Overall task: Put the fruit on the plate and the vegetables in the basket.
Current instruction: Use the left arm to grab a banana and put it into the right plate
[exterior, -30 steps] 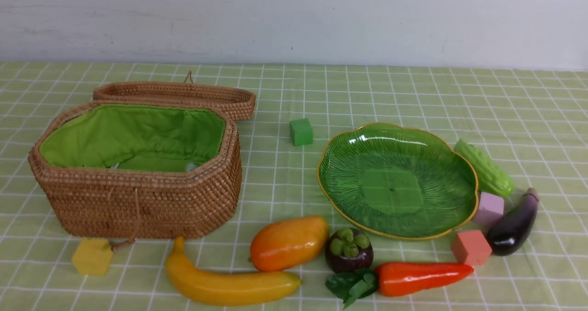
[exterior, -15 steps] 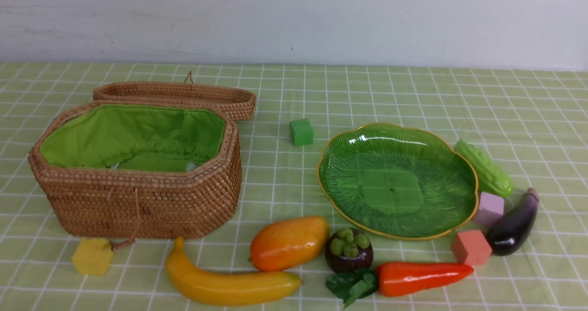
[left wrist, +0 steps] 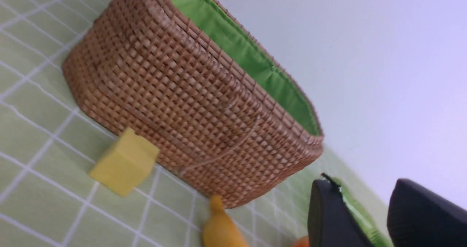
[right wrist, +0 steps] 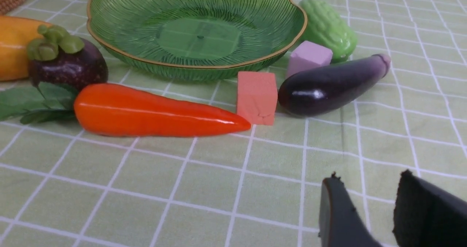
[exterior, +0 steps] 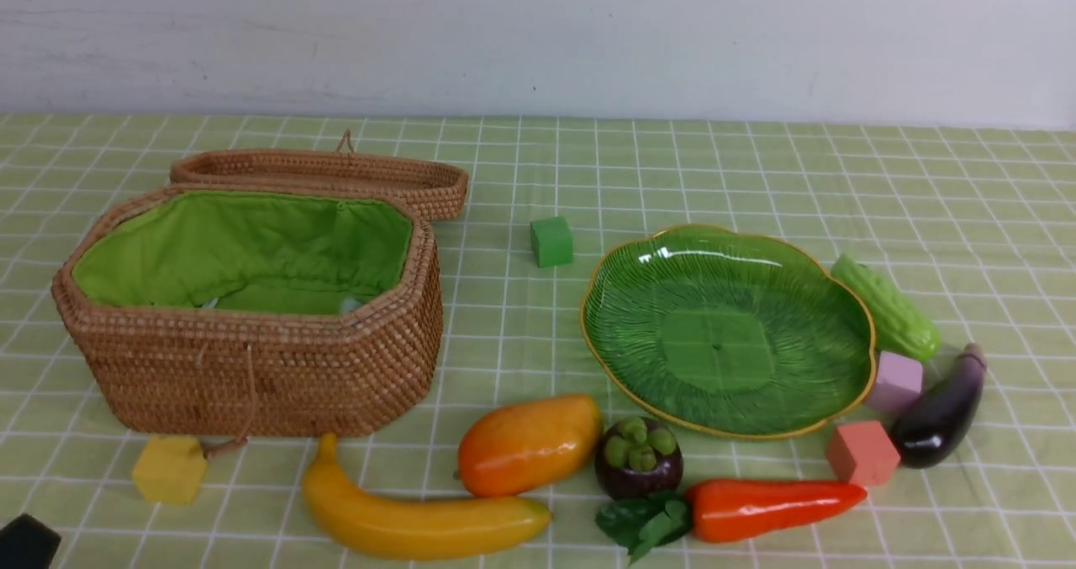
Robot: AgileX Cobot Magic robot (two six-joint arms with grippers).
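Observation:
The wicker basket (exterior: 252,367) stands open at the left, only its green lining showing inside. The green plate (exterior: 656,300) lies empty at the right. Near the front edge lie the banana (exterior: 412,518), mango (exterior: 530,443), mangosteen (exterior: 639,460) and carrot (exterior: 773,506). Right of the plate lie the gourd (exterior: 887,307) and eggplant (exterior: 941,409). My left gripper (left wrist: 363,188) is open and empty, held up in front of the basket (left wrist: 175,86). My right gripper (right wrist: 368,177) is open over bare cloth, short of the carrot (right wrist: 153,112) and eggplant (right wrist: 328,86).
Small cubes lie about: a green one (exterior: 551,241) left of the plate, a yellow one (exterior: 168,468) at the basket's front, lilac (exterior: 895,380) and salmon (exterior: 862,453) ones by the eggplant. The basket's lid (exterior: 319,174) lies flat behind it. A dark piece of my left arm (exterior: 25,542) shows at the lower left corner.
A dark piece of my left arm has come into the front view's lower left corner. Nothing on the table has moved.

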